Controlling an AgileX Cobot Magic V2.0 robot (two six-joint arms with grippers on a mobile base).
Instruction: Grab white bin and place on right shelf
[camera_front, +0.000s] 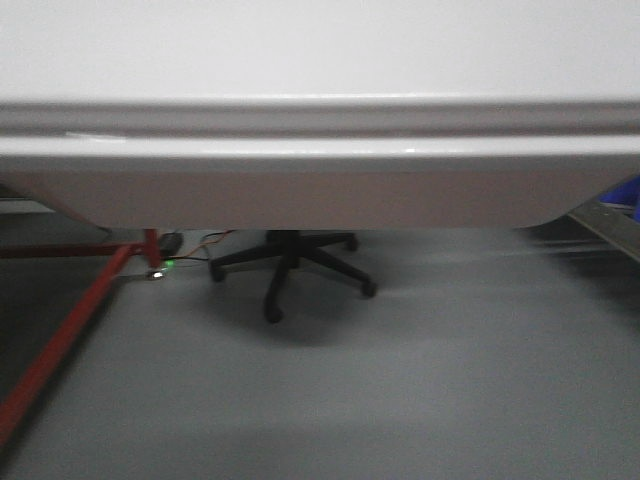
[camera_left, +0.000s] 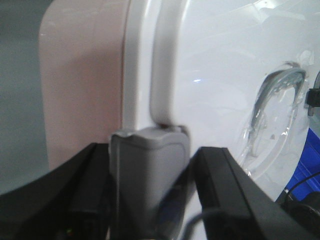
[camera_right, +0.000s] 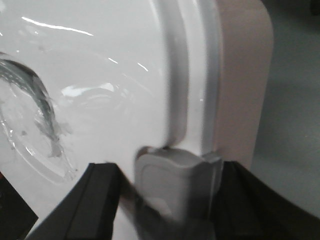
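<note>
White bin (camera_front: 320, 60) rides high over the grey floor (camera_front: 400, 380), filling the front view above a black chair base (camera_front: 290, 265). Left claw (camera_left: 150, 195) and right claw (camera_right: 167, 200) each grip it, clenched on a grey end latch (camera_left: 150, 165).

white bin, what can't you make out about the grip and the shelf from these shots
Right shelf: not identifiable. The white bin fills the front view's top, and the right edge is blurred.
Left gripper grip: in the left wrist view, a grey latch covers the contact.
Right gripper grip: in the right wrist view, a second grey latch hides it.
</note>
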